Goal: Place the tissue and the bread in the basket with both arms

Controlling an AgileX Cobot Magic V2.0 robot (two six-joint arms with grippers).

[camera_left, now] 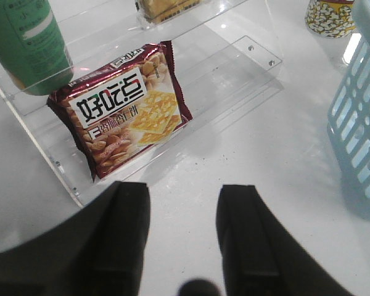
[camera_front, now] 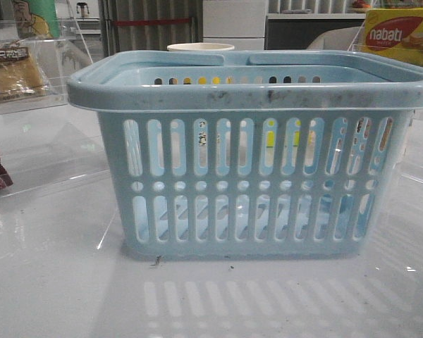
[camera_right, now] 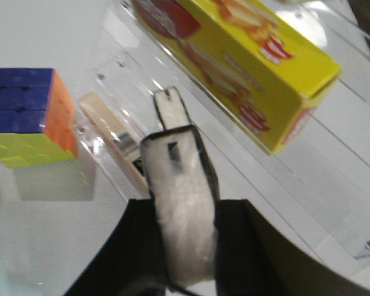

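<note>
Two grippers are at work, neither showing in the front view, so take them from their own wrist cameras. Nearest the front camera, the basket [camera_front: 254, 176] stands upright on the glossy white table [camera_front: 49, 282], handles folded down on the rim. Nothing can be made out inside it through the slots.

Out on the left, the left gripper [camera_left: 182, 228] hangs above bare table with its jaws apart and nothing between them. Just beyond its fingers [camera_left: 120, 234] a maroon snack packet [camera_left: 126, 108] leans on the lower level of a clear acrylic shelf [camera_left: 259, 58], with a green bottle [camera_left: 28, 43] beside it. The basket's blue wall sits off to one side in that view.

On the right, the right gripper [camera_right: 182, 213] is clamped on the tissue [camera_right: 179, 185], a soft pack with a whitish face and black edging, held up off the table and clear of the basket. Near it sits a colour cube [camera_right: 24, 117], and beyond it the yellow nabati box [camera_right: 246, 61] lies on another clear shelf.

Further back, a paper cup [camera_front: 201, 47] peeks over the basket's far rim. Far left, the bread [camera_front: 14, 74] lies in its wrapper on the upper level of the acrylic shelf, untouched.
</note>
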